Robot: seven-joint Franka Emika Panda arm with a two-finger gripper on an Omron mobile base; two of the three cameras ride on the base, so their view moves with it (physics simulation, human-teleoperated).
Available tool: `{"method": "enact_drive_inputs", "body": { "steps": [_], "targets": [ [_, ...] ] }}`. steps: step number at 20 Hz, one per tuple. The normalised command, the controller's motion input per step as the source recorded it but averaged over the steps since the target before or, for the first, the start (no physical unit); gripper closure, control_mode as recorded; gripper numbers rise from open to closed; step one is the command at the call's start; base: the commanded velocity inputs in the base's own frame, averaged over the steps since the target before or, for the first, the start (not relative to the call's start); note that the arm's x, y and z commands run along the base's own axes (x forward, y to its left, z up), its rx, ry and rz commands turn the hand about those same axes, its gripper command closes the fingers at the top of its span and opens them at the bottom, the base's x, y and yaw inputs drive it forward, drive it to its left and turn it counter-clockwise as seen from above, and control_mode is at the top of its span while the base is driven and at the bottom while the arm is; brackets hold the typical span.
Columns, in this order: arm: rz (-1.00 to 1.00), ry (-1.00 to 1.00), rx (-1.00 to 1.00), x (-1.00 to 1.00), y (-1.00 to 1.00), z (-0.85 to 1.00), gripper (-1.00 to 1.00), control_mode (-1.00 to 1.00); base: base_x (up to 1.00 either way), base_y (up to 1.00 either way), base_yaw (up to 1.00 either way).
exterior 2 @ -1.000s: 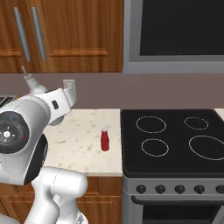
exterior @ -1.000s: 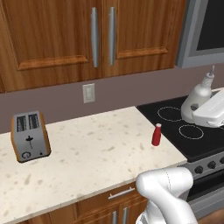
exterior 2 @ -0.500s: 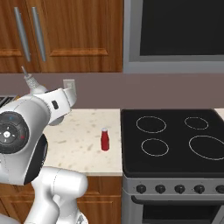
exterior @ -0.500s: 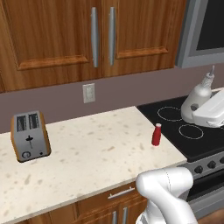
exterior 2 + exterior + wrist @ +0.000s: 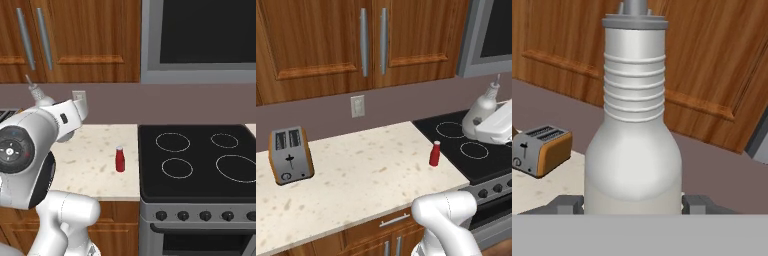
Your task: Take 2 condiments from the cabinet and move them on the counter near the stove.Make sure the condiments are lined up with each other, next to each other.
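Note:
My gripper [image 5: 633, 205] is shut on the whitish pear-shaped condiment bottle [image 5: 633, 145], its dark fingertips [image 5: 567, 204] pressing on both sides of the base. That bottle [image 5: 483, 107] hangs upright in the air left of the stove [image 5: 456, 142], its thin nozzle pointing up. Seen from the right base, the bottle [image 5: 42, 100] peeks out behind my arm. The red condiment bottle [image 5: 434, 153] with a pale cap stands on the beige counter [image 5: 356, 170] near the cooktop edge, also the red bottle [image 5: 119, 159] beside the stove [image 5: 200, 160]. The brown cabinet [image 5: 331, 45] doors are closed.
A steel and orange toaster [image 5: 290, 155] stands at the counter's left end. A wall outlet [image 5: 357, 106] sits on the backsplash. A steel microwave [image 5: 200, 40] hangs over the stove. My own arm [image 5: 30, 150] blocks the left part of the right base view.

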Motion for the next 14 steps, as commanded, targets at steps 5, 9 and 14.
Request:
{"method": "enact_drive_inputs", "body": {
  "steps": [5, 9, 14],
  "targets": [
    [-0.04, -0.02, 0.00, 0.20, 0.00, -0.14, 1.00, -1.00, 0.00, 0.00, 0.00],
    [-0.02, 0.00, 0.00, 0.11, -0.04, -0.08, 1.00, -1.00, 0.00, 0.00, 0.00],
    [0.00, 0.00, -0.01, 0.06, -0.17, -0.07, 1.00, -1.00, 0.00, 0.00, 0.00]
  ]
}}
